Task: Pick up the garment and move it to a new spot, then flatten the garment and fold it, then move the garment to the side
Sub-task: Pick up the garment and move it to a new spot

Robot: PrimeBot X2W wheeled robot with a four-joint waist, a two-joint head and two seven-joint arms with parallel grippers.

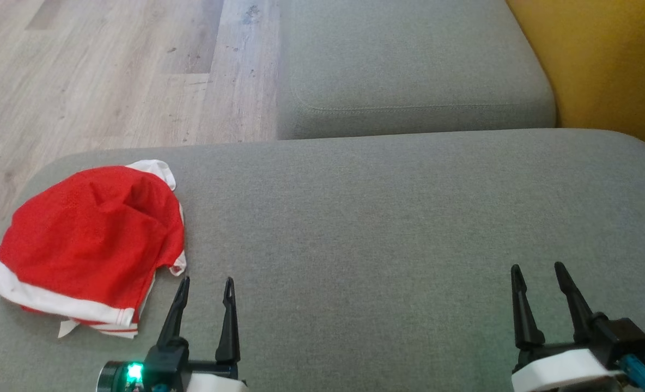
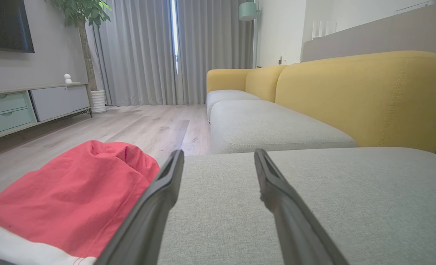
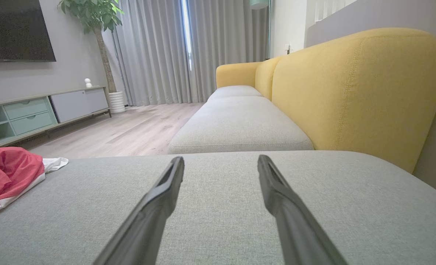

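The red mesh garment with white trim (image 1: 91,239) lies crumpled at the left end of the grey fabric sofa cushion (image 1: 388,245), near the edge that borders the pale wooden floor (image 1: 110,71). The left fingers (image 1: 227,321) stand wide open and hold nothing. They are positioned just beside the garment's right edge and point away from the robot. The right fingers (image 1: 521,310) are equally wide open and empty, low over bare cushion and well apart from the garment. A second grey cushion (image 1: 409,65) and a yellow backrest (image 1: 611,60) lie beyond.
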